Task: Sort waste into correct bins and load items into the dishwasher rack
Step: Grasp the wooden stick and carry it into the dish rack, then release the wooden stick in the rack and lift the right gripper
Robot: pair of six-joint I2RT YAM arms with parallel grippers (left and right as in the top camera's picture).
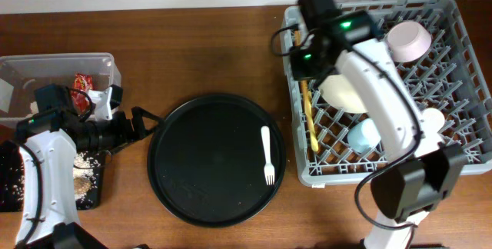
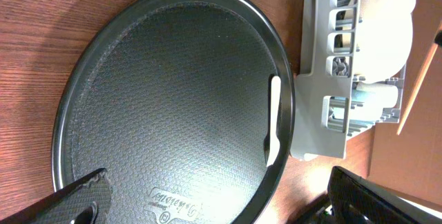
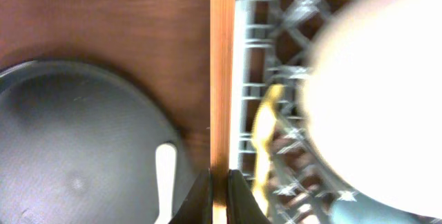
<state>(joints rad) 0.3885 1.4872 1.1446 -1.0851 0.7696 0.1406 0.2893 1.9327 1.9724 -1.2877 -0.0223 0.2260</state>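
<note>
Firstly, tub [image 1: 100, 63]: far left edge, with the red wrapper [image 1: 81, 81] inside.
black tray [image 1: 94, 195]: near left corner, holding rice [image 1: 84, 161] and a brown bit [image 1: 80, 178].
left gripper [image 2: 228, 200]: fingers spread wide and empty, just left of the round tray's rim and facing across it.
round tray [image 1: 207, 157]: mid-worktop, towards the near edge.
fork [image 1: 267, 154]: lies flat on the round tray close to its right rim; not yet in the rack.
right gripper [image 3: 219, 186]: fingers clenched partway along a thin brown stick [image 3: 222, 58], above the rack's left wall.
rack [image 1: 338, 178]: right edge. It holds the plate [image 1: 344, 94], bowl [image 1: 408, 40], blue cup [image 1: 363, 135] and small cup [image 1: 433, 117]. A blurred yellow utensil [image 3: 266, 127] lies on the grid beside the stick.
risk, stick: it lines up with the rack wall, so letting go here could drop it outside or through the grid.
risk, fork: it is flat and thin, so the fingers may skid it along the tray rather than lift it.
risk, arms: the fork sits near the rack, so both arms could crowd that gap.
</note>
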